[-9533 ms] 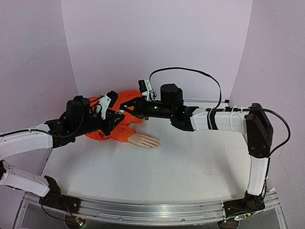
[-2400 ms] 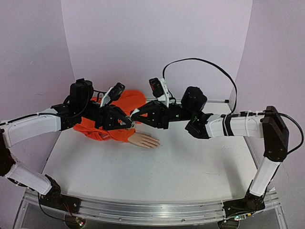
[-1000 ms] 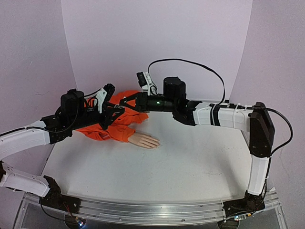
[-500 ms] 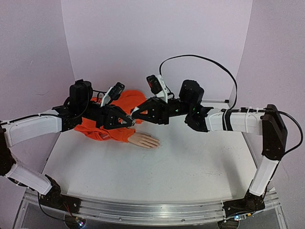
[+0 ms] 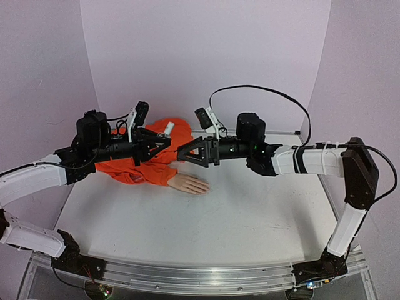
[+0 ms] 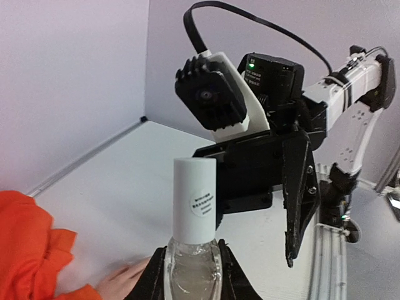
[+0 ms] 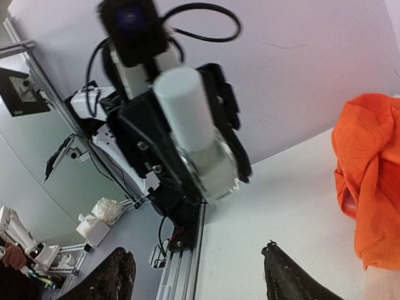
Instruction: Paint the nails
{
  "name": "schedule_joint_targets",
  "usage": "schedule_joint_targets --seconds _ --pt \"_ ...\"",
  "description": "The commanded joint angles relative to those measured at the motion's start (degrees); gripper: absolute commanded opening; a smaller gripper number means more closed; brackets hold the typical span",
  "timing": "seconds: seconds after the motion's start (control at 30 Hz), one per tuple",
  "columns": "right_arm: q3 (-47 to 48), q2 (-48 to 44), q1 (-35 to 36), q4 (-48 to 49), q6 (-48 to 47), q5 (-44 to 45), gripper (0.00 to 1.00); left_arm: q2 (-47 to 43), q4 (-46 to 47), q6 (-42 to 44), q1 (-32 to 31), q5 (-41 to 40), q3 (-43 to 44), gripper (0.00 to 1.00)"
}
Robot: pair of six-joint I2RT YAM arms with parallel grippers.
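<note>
A pale peach mannequin hand [image 5: 189, 184] lies flat on the table, sticking out of an orange sleeve [image 5: 145, 170]. Its nails are too small to make out. My left gripper [image 5: 161, 134] hovers above the sleeve, shut on a small clear bottle [image 6: 192, 265] with a white cap [image 6: 195, 199] still on. The right gripper [image 5: 182, 154] is open and empty, just right of the bottle and above the hand. In the right wrist view the capped bottle [image 7: 195, 134] sits beyond my spread fingers [image 7: 284, 275], not between them.
The white tabletop [image 5: 237, 212] spreads in front of the hand. Purple walls [image 5: 206, 56] close in the back and sides. The orange sleeve bunches up toward the back wall [image 5: 175, 128]. An aluminium rail [image 5: 200, 278] runs along the near edge.
My right gripper has opened and drawn back a little from the bottle's cap. The left gripper, still holding the capped bottle, has moved up and to the left.
</note>
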Motion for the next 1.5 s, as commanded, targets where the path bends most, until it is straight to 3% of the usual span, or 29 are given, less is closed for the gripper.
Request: schedule_joint_targets --seconds 0.0,0.23,0.43,0.77,0.9,0.97,1.13,1.23,1.37,1.47 --pt "4.6 0.5 0.7 -1.9 5.7 7.4 0.73 -3.5 -1.7 11.1 -3.0 -19.2 -0.7 0.00" --pt "11.8 2.7 2.3 -4.3 10.9 14.4 0.68 -3.8 -2.8 12.9 -4.0 -23.8 -1.8 0.00" --pt "17.7 6.2 3.4 -6.0 12.3 16.1 0.51 -3.3 -3.3 13.7 -4.1 -23.6 -2.0 0.00" --pt "20.3 8.1 3.6 -6.2 13.1 16.5 0.00 -4.8 -3.8 12.6 -4.1 -22.0 -1.9 0.00" --pt "18.7 7.4 3.6 -5.7 10.3 13.2 0.00 -5.2 -4.0 9.7 -3.7 -17.7 -0.9 0.00" --pt "16.6 6.4 3.6 -4.2 6.8 9.4 0.00 -5.0 -4.1 6.2 -1.8 -10.2 0.2 0.00" --pt "10.9 3.9 3.6 -2.2 -3.8 -12.8 0.00 1.0 -3.4 -6.2 5.3 26.0 8.2 0.00" --pt "6.9 1.5 3.6 -2.3 -7.3 -15.8 0.00 5.6 -3.0 -9.5 5.4 40.4 12.8 0.00" --pt "4.8 -0.5 3.6 -2.6 -7.1 -12.7 0.00 5.9 -2.8 -8.6 5.3 39.0 13.0 0.00" --pt "4.8 -1.9 3.6 -5.5 -6.3 -4.9 0.17 4.3 -2.7 -5.4 5.3 30.6 10.5 0.00"
